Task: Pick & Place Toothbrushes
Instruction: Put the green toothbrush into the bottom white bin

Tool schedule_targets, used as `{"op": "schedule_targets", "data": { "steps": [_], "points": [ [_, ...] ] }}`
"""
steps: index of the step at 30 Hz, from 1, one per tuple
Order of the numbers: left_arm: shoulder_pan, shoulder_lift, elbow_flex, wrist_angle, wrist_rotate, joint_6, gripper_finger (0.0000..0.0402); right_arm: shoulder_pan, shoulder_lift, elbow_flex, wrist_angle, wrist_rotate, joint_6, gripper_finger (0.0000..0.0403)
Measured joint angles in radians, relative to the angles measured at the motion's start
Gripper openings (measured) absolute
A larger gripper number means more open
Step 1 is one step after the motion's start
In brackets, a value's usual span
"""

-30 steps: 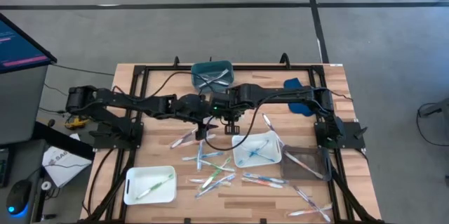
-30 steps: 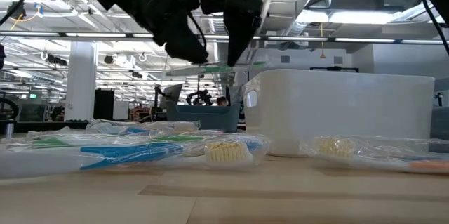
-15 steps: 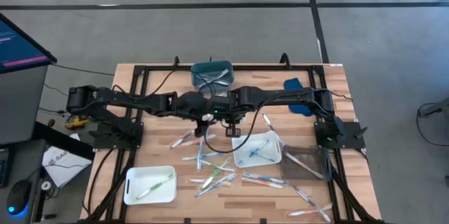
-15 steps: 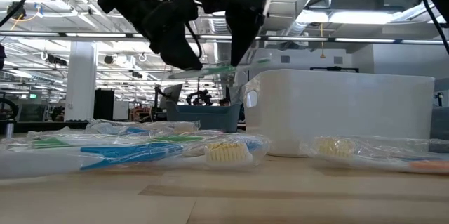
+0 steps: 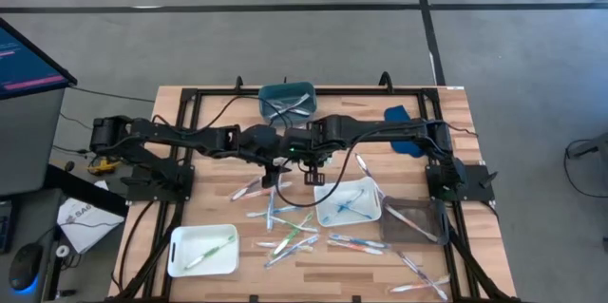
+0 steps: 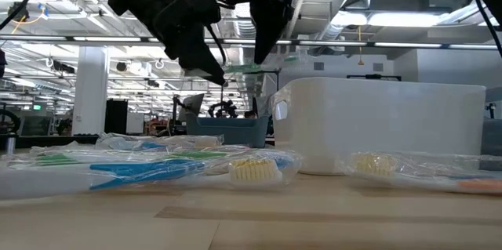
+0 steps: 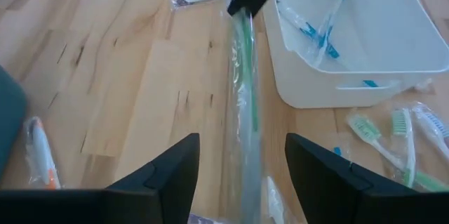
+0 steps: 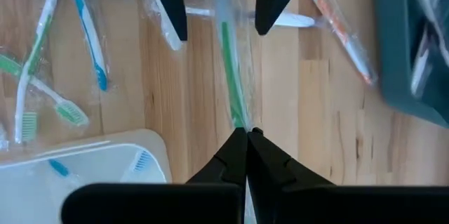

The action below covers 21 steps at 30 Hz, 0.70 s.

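Now a handover is seen mid-air above the table centre: the green wrapped toothbrush [image 8: 231, 76] is pinched at one end by the clenched right gripper [image 8: 246, 134], while the left gripper [image 7: 242, 150] is placed around its other end, fingers spread either side, not yet touching. Compared with a second ago, the left gripper has been brought closer along the toothbrush and its fingers narrowed slightly; the toothbrush is raised a little in the low view. Transfer is judged imminent. The white tray [image 5: 348, 216] with blue brushes lies just beside, below
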Motion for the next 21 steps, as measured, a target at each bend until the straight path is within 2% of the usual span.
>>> {"op": "schedule_targets", "data": {
  "steps": [5,21],
  "points": [
    [0.0,-0.013,-0.018,-0.005,-0.001,-0.005,0.0204,0.0,-0.001,0.038,-0.028,0.005,0.0,0.0],
    [0.0,-0.035,-0.019,-0.026,-0.003,-0.022,0.0194,-0.01,0.0,0.037,-0.05,0.007,-0.008,0.0]
  ]
}}
